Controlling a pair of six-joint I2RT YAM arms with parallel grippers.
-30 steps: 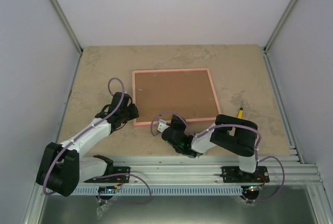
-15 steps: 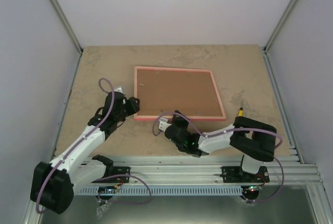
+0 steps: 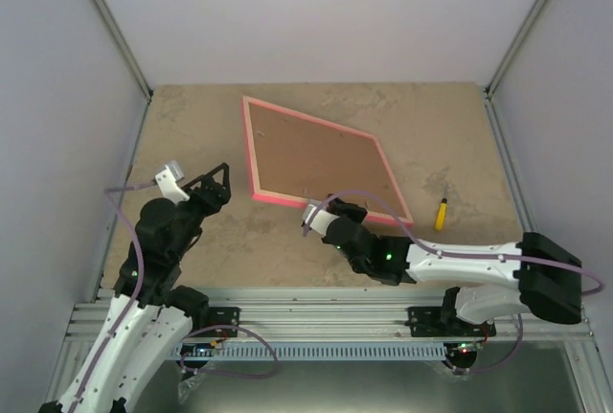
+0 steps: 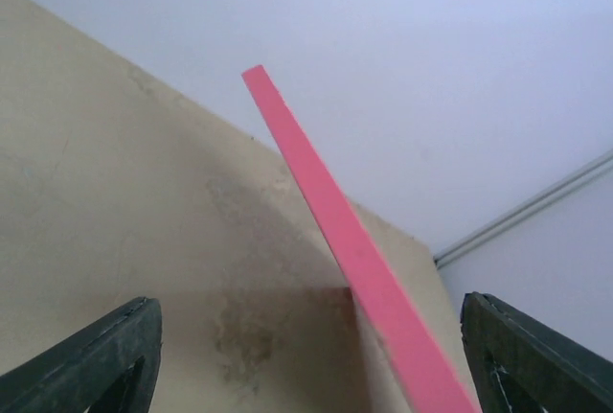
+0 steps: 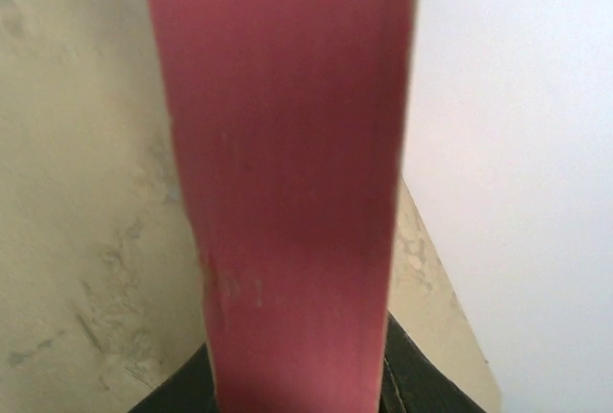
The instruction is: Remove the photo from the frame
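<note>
1. The right gripper (image 3: 324, 214) is clenched on the near edge of the frame (image 3: 316, 159). In the right wrist view the pink rail (image 5: 287, 183) fills the space between its jaws.
2. The left gripper (image 3: 218, 181) is released, jaws wide. It sits just left of the frame's near-left corner and does not touch it.
3. The frame is tilted mid-table (image 3: 192, 116), brown back up; the photo is hidden.
4. A yellow pen-like object (image 3: 442, 213) lies to the right, apart from the frame.

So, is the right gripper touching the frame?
Touching. In the right wrist view the frame runs down between the fingers of the right gripper, no gap on either side.
</note>
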